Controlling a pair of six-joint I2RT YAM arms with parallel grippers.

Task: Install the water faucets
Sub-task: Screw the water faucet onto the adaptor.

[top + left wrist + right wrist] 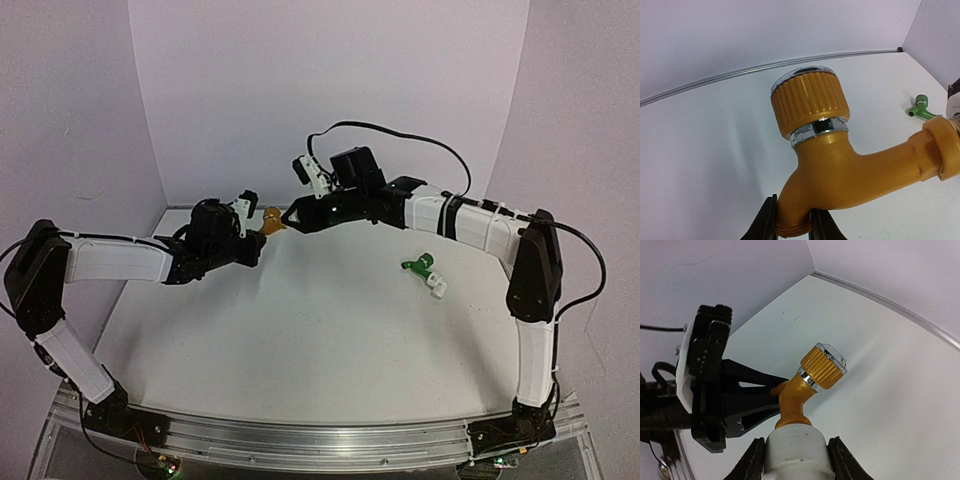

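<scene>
The orange-yellow faucet [271,219] hangs in the air between both grippers at the back of the table. My left gripper [792,225] is shut on its spout; the ribbed knob [809,102] points up. My right gripper [795,460] is shut on a white pipe fitting [798,450] that sits on the faucet's [800,390] threaded end. The green faucet [418,265] lies on the table at right with a white fitting [438,286] at its end; it also shows in the left wrist view [921,109].
The white table [320,340] is walled by lilac panels at the back and sides. A metal rail [310,435] runs along the near edge by the arm bases.
</scene>
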